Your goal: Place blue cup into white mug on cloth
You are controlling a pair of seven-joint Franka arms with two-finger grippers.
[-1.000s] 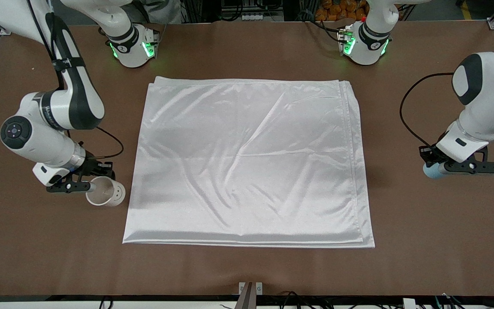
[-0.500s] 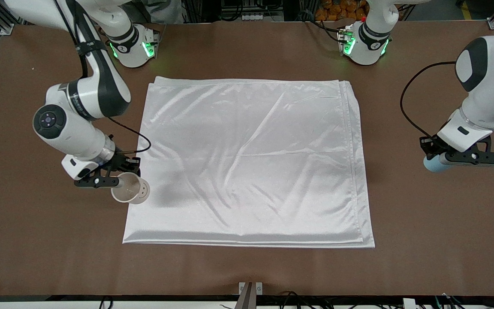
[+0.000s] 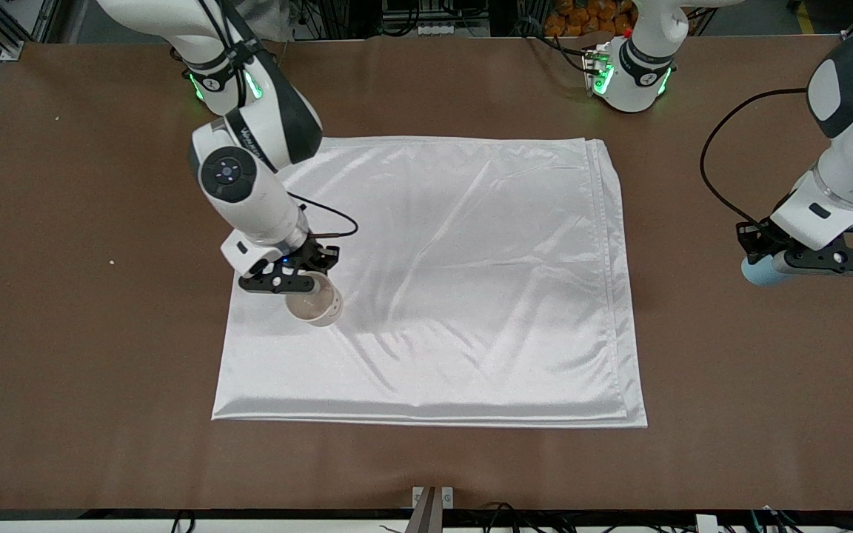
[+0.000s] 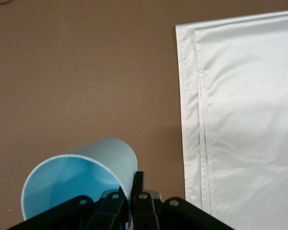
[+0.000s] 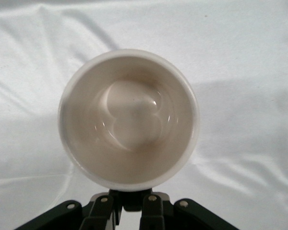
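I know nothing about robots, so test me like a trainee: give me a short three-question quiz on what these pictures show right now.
1. True or false: the left hand holds the blue cup over the cloth.
2. What does the right hand hold? A) the white mug B) a spoon C) nothing
3. Fill in: the white mug is over the ____.

Key:
1. False. The blue cup is over the bare brown table, toward the left arm's end, clear of the cloth's edge.
2. A. The right hand is shut on the mug at its handle side.
3. Cloth, near the edge toward the right arm's end; the right wrist view shows its inside empty.
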